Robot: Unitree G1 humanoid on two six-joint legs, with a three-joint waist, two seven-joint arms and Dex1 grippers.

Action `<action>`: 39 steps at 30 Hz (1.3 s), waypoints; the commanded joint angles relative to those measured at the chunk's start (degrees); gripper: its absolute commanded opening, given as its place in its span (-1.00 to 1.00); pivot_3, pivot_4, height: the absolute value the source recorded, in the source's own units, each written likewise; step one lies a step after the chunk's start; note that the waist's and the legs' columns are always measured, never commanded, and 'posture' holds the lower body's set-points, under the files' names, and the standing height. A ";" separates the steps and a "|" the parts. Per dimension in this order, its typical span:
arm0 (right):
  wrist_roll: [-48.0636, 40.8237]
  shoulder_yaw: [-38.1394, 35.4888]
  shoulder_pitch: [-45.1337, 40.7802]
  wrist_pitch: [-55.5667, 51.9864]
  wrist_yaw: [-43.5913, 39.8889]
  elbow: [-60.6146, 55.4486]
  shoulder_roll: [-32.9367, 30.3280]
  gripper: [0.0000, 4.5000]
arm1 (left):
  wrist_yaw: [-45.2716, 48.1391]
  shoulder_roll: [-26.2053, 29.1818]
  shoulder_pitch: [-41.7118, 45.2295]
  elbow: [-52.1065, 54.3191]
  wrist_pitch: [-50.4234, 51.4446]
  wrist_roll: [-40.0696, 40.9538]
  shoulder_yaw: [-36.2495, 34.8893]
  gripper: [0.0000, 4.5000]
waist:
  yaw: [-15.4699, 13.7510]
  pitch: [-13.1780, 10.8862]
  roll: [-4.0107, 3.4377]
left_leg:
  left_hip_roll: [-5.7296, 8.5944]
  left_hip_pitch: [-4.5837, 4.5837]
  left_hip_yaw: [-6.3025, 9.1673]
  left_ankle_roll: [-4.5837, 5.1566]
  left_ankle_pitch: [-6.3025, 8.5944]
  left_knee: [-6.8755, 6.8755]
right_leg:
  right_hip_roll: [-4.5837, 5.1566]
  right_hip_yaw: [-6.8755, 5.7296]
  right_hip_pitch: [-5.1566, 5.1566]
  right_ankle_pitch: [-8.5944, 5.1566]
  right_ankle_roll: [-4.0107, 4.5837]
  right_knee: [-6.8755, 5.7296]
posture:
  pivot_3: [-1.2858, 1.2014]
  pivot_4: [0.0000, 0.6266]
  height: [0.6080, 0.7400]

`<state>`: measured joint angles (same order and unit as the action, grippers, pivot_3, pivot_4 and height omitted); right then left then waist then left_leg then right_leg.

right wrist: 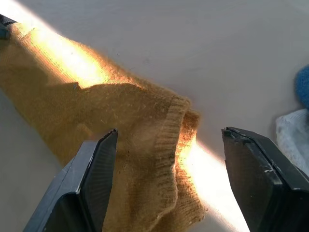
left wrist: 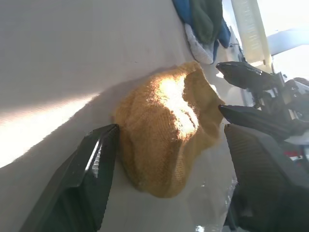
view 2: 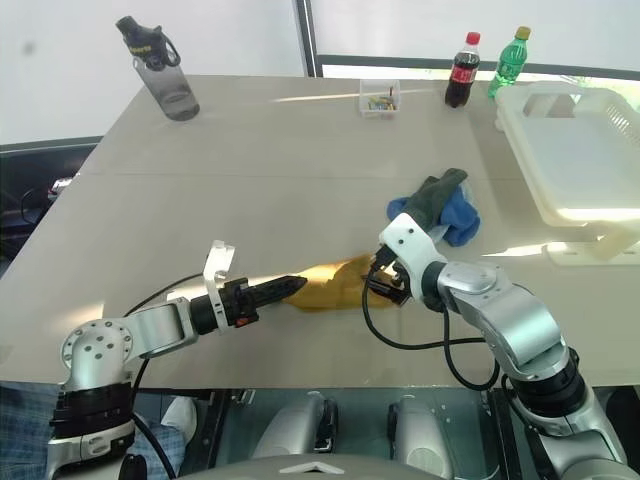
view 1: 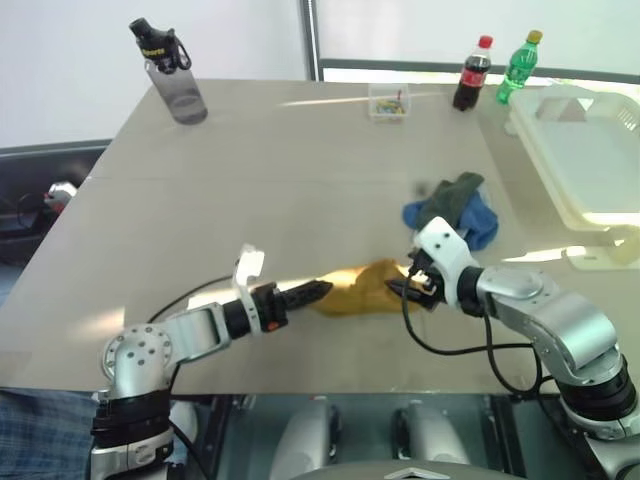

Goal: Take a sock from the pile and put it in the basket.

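The mustard-yellow sock [view 1: 362, 288] lies flat on the table near the front edge, apart from the pile [view 1: 455, 208] of blue, dark grey-green and pale socks behind it. My left gripper [view 1: 318, 291] is open at the sock's left end, its fingers [left wrist: 94, 169] straddling the knit. My right gripper [view 1: 410, 287] is open at the right end, with the sock's cuff [right wrist: 176, 125] between its fingers [right wrist: 96, 169]. The off-white basket [view 1: 585, 150] stands at the far right of the table.
A grey water bottle [view 1: 176, 78] stands at the back left. A small clear box of coloured bits [view 1: 388, 103], a cola bottle [view 1: 472, 72] and a green bottle [view 1: 519, 65] stand along the back edge. Bare table top [view 1: 250, 180] spreads across the middle and left.
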<state>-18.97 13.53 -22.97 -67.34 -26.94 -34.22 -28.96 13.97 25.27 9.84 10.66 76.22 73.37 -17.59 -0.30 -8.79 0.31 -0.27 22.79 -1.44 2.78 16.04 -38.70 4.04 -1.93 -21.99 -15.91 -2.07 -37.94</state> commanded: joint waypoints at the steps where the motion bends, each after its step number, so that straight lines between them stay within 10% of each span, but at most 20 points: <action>1: 1.75 2.46 -0.22 2.19 0.21 -0.88 -2.20 0.57 | -1.43 -0.40 -0.38 -2.16 6.19 0.16 5.15 0.66 | -0.28 0.00 0.00 | 0.00 0.00 0.00 0.00 0.00 0.00 | -0.01 0.00 0.00 0.00 0.00 0.00 | 0.03 -0.52 1.00; 18: 14.05 11.97 3.18 13.76 1.88 7.64 -4.53 0.57 | 0.55 2.69 -0.56 -2.30 7.66 -2.04 6.68 0.66 | -0.29 0.40 0.20 | 0.00 -0.37 0.00 -0.03 -0.01 0.00 | -0.02 0.00 0.34 -0.02 -0.01 0.02 | 0.03 -0.52 1.00; 39: 15.23 10.35 3.78 11.96 1.11 6.23 -3.80 0.57 | 11.77 -10.58 13.98 -12.36 2.51 1.22 7.06 0.66 | -0.40 0.69 0.22 | 0.00 -0.23 0.07 -0.02 -0.01 -0.01 | 0.03 -0.06 0.29 -0.01 0.00 0.06 | 0.03 -0.52 1.00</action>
<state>-4.76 24.44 -20.19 -53.66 -26.01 -28.72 -32.22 24.19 15.31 22.86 -2.11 79.52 72.35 -9.07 -0.70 -8.10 0.53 -0.27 22.58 -1.36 2.75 16.04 -38.71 4.07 -2.01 -21.71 -15.93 -2.07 -37.85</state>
